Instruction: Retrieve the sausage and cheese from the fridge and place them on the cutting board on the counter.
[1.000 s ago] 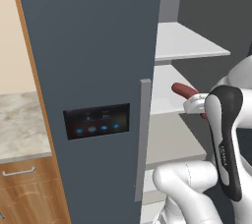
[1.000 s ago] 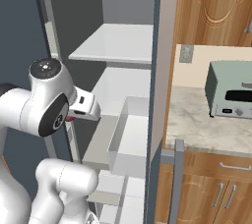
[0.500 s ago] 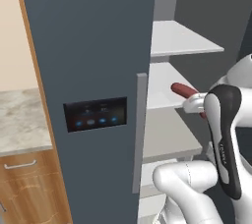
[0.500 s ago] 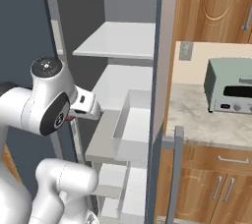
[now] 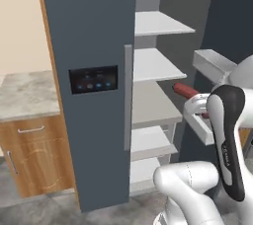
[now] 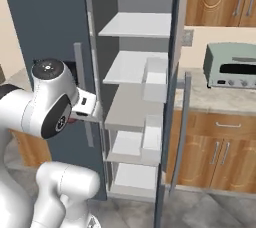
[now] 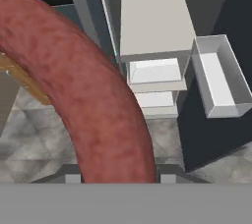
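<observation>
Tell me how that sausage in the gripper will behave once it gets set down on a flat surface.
The sausage looks round in section with a smooth skin, so it may roll or slide when released. Its slight curve could limit rolling somewhat. It appears to keep its shape while sticking out of the gripper, so it is probably fairly stiff rather than floppy.

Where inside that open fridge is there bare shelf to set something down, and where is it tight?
The white shelves of the fridge look bare, bordered by the grey back wall and the open door's bins. The counter in front of the toaster oven is free too. It is tight by the tool, shut on the sausage, beside the door bins.
</observation>
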You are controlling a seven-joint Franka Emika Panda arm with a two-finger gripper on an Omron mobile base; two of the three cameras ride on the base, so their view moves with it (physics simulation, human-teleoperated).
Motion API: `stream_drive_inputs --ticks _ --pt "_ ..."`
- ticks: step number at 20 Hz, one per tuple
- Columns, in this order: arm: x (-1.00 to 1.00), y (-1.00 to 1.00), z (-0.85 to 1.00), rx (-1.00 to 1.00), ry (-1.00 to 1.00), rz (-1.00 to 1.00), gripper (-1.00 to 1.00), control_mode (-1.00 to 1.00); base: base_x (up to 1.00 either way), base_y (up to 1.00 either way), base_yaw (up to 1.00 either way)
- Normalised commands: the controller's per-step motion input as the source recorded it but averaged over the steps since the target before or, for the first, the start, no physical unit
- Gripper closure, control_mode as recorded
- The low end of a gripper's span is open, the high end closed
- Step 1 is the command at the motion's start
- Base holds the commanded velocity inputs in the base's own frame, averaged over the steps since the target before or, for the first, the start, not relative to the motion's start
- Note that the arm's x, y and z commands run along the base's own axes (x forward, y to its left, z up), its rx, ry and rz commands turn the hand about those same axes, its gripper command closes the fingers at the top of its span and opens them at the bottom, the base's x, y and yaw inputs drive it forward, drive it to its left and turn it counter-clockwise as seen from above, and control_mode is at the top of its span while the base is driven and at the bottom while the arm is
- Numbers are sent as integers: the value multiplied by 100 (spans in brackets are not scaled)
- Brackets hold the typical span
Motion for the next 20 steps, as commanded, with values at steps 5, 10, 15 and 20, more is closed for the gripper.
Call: stream_drive_inputs --ticks 5,10,15,20 --pt "0 0 0 0 0 0 100 100 -65 39 -41" --pt "0 0 0 0 0 0 100 100 0 9 -99" --pt "0 0 0 0 0 0 100 100 -1 9 -98" --pt "0 0 0 0 0 0 100 100 -1 7 -98"
